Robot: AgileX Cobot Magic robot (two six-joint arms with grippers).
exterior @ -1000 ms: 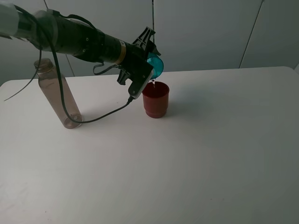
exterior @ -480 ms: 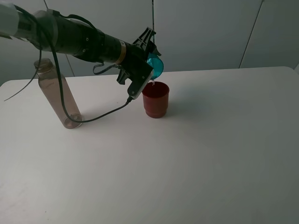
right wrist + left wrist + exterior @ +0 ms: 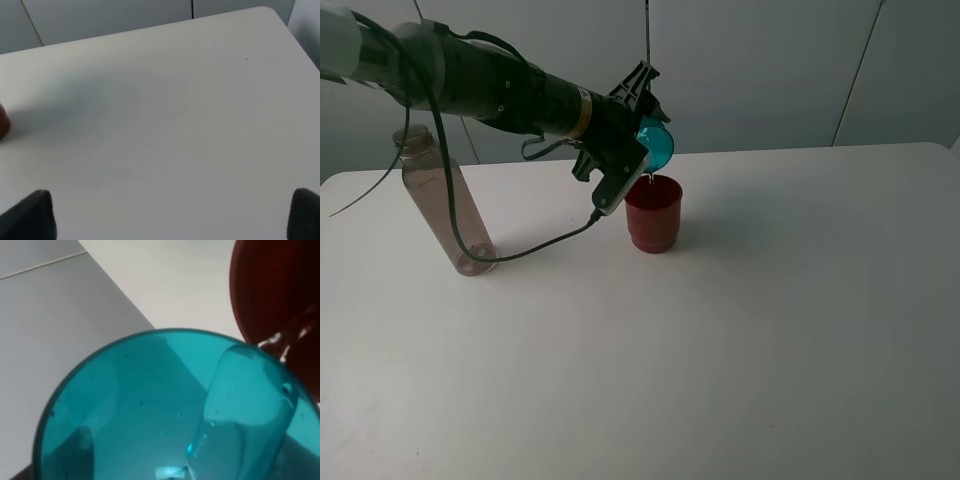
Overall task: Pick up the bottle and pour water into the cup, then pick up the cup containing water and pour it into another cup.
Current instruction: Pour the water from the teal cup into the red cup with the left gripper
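Note:
My left gripper is shut on the translucent teal cup, holding it tipped on its side just above the dark red cup. A thin stream of water falls from the teal rim into the red cup. The left wrist view looks into the teal cup, where water runs toward the rim and the red cup sits beyond it. The smoky-grey bottle stands on the table at the left, apart from both arms. My right gripper is open and holds nothing.
The white table stretches out around the cups. A black cable runs from the left arm down across the table to the bottle's base. Grey wall panels stand behind the table's far edge.
The left gripper and the teal cup have shifted sideways very slightly. The bottle, the red cup and the right arm have not moved.

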